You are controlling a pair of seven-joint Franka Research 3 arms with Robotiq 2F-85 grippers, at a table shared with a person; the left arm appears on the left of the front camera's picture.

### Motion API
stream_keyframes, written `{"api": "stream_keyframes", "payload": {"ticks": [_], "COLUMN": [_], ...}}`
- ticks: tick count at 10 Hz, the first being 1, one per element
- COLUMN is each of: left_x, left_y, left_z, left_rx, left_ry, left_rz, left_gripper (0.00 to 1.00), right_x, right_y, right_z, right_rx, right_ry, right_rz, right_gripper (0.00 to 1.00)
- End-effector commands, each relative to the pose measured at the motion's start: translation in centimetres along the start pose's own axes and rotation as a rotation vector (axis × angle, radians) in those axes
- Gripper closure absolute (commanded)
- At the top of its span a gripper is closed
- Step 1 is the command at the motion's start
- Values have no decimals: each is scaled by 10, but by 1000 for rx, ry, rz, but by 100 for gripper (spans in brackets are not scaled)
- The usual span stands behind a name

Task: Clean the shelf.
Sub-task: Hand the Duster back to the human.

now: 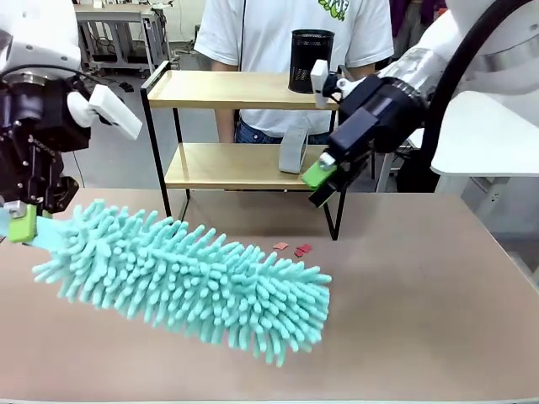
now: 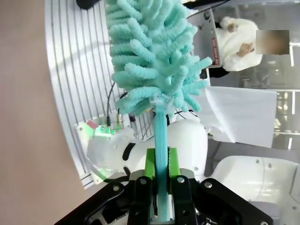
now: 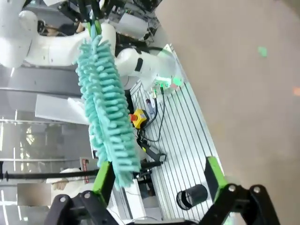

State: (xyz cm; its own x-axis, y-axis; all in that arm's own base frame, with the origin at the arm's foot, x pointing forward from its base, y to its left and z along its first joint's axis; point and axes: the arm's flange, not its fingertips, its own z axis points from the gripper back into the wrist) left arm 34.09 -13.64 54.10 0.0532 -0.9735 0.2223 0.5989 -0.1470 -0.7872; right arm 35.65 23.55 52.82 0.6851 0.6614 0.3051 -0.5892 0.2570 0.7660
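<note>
The left gripper [image 1: 24, 220], black with green pads, is clamped on the flat pale-turquoise plastic handle of a fluffy turquoise microfibre duster [image 1: 194, 278]. The left wrist view shows that handle pinched between the two green pads [image 2: 151, 169], with the noodle-like head [image 2: 150, 56] fanning out beyond. From the gripper at the near left, the duster slants rightward over the tan table top [image 1: 421, 303], its shaggy head ending near the table's middle.

The right gripper [image 1: 324, 181] hangs at the right, its jaws spread apart and holding nothing; in the right wrist view its green-padded fingers [image 3: 214, 172] stand wide apart. It hovers just in front of the right front leg of the small two-tier shelf [image 1: 227, 88], which has light wooden boards in a thin black metal frame and stands at the far middle of the table.

On the upper board's right end stands a black mesh cylindrical cup [image 1: 310, 61]. On the lower board leans a small grey block [image 1: 292, 150], close behind the right gripper. A few small red scraps [image 1: 293, 248] lie on the table just in front of the shelf. A person in a white T-shirt [image 1: 278, 34] stands behind the shelf.
</note>
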Motion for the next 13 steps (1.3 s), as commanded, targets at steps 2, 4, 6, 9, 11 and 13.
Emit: {"api": "stream_keyframes", "payload": {"ticks": [2,4,6,9,11,13], "left_x": [6,6,8,5,4,4], "left_y": [-1,13,19,19,19,19], "left_z": [22,31,41,43,44,43], "left_rx": [55,22,3,-17,-24,-30], "left_ry": [-66,-89,-140,-164,-161,-147], "left_rz": [43,48,24,-2,3,2], "left_gripper": [88,88,88,88,88,88], "right_x": [-21,-26,-25,-20,-20,-24], "right_y": [40,56,50,44,42,42], "right_z": [-54,-74,-77,-79,-77,-77], "right_rx": [5,77,59,99,110,131], "right_ry": [-67,-37,-68,-33,-24,27], "right_rz": [-67,-12,-28,-33,-26,7], "right_gripper": [0,0,0,0,0,37]}}
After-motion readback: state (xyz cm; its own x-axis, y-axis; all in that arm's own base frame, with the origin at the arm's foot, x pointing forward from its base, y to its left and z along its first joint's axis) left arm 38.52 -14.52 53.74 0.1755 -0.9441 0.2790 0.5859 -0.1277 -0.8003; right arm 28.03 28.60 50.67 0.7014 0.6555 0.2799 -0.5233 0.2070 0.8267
